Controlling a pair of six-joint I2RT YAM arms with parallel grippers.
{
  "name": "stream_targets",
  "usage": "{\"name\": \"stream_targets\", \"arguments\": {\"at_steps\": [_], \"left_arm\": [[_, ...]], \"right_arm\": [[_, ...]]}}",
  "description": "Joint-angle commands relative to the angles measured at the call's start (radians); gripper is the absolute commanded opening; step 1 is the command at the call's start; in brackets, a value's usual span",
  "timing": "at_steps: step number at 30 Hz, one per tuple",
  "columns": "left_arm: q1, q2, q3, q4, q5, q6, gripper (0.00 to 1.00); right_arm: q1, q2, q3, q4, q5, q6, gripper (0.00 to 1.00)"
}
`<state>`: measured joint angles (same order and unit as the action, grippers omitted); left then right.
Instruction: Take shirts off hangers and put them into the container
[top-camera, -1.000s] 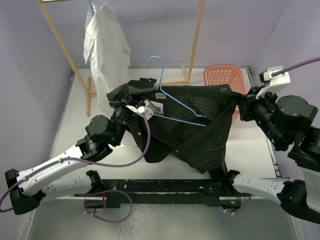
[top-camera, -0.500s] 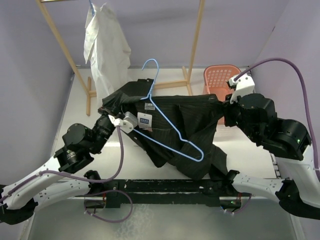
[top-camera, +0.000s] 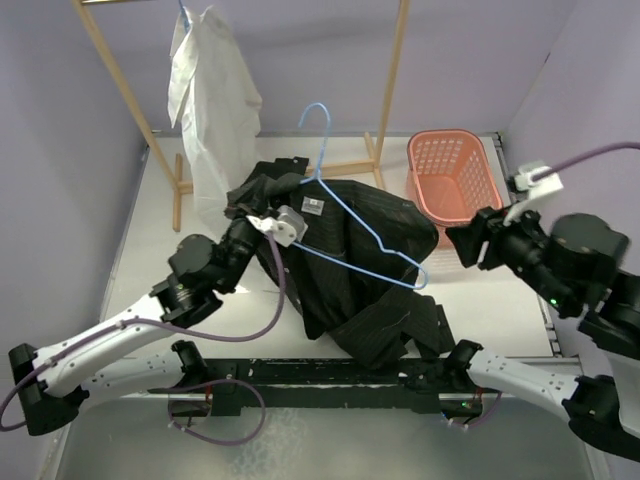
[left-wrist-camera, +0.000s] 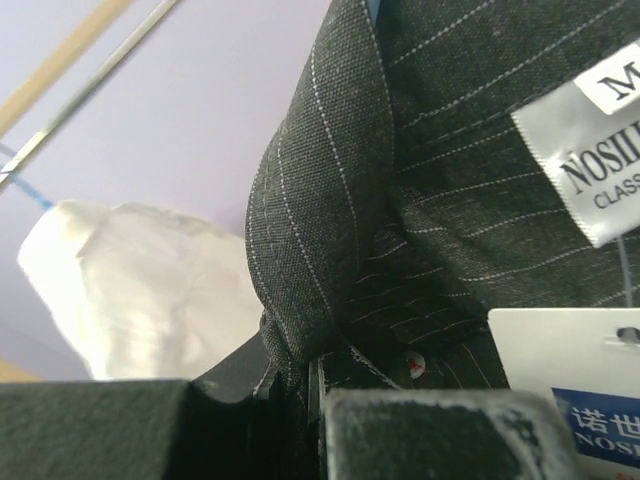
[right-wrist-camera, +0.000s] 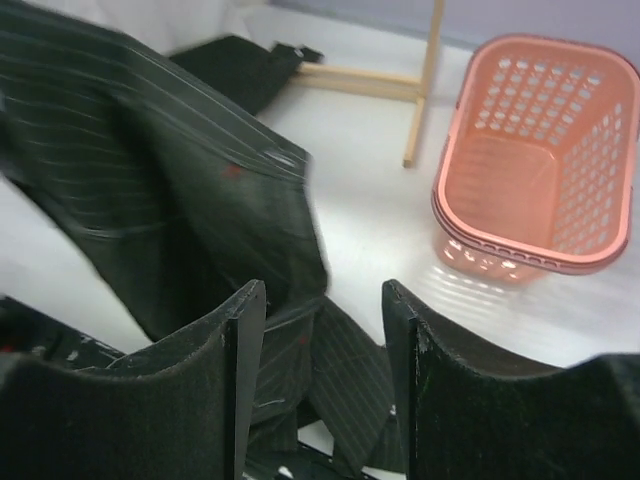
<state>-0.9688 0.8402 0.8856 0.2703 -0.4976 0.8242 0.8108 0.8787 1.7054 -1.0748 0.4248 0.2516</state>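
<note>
While left gripper (left-wrist-camera: 312, 385) pinches the pinstriped shirt (left-wrist-camera: 420, 170) at its collar,
right gripper (right-wrist-camera: 323, 300) gapes empty near the laundry basket (right-wrist-camera: 520, 255).

Bright, even light (black shirt (right-wrist-camera: 150, 180) motion-blurred).

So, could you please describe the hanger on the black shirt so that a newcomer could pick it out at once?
Find the wooden rack at the back of the table; in front of it the black pinstriped shirt is bunched. The light-blue wire hanger rests across it, hook toward the rack. Unlike the other hanger, mostly hidden under the hanging white shirt, its triangle is bare.
</note>
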Motion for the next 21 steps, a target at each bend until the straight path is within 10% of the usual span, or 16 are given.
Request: {"name": "stream_targets", "arguments": {"at_steps": [1, 21], "left_arm": [[0.0, 0.078, -0.106, 0.327, 0.055, 0.058, 0.0], [-0.003, 0.115, -0.214, 0.511, 0.119, 0.05, 0.0]], "right_arm": [[-0.004, -0.054, 0.081, 0.055, -0.123, 0.028, 0.52], [-0.004, 0.074, -0.006, 0.23, -0.487, 0.086, 0.45]]}}
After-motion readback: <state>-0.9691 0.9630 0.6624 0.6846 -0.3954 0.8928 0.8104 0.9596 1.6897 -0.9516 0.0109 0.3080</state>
